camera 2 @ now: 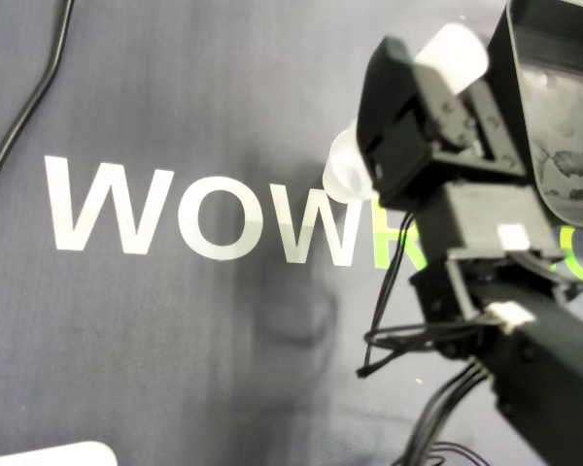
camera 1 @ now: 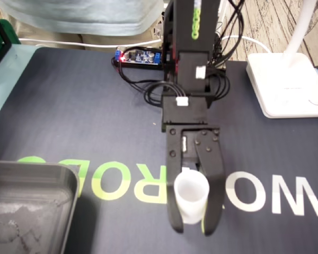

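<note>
Fixed view: one hand (camera 1: 193, 228) clasps one cup (camera 1: 191, 197).

Cup (camera 2: 345, 167) — partly behind end effector (camera 2: 442, 60)

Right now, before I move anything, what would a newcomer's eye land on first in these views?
The black hand clasping a small translucent white cup between its fingers, low in the middle of the fixed view, over the big white and green lettering on the dark mat. Next, the grey metal tray at that view's bottom left and the white lamp base at its top right.
</note>
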Action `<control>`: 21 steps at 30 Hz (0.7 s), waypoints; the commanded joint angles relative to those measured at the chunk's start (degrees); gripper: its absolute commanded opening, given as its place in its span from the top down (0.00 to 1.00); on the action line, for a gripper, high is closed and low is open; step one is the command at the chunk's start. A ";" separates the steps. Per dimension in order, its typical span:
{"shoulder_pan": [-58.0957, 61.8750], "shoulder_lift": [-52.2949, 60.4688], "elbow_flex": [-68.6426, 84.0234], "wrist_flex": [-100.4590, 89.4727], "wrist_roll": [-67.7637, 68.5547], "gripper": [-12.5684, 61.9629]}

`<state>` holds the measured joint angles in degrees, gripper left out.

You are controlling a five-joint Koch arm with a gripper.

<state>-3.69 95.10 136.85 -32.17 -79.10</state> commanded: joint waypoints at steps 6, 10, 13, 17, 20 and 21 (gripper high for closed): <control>7.38 3.16 -15.21 11.16 11.69 0.79; 13.36 0.88 -23.73 18.19 20.48 0.79; 17.40 -2.20 -29.00 20.39 27.42 0.79; 22.41 -6.42 -34.54 21.88 38.85 0.79; 26.37 -10.63 -39.02 21.80 53.53 0.80; 27.51 -11.95 -39.90 21.88 57.04 0.80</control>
<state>22.68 82.88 101.87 -9.40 -30.06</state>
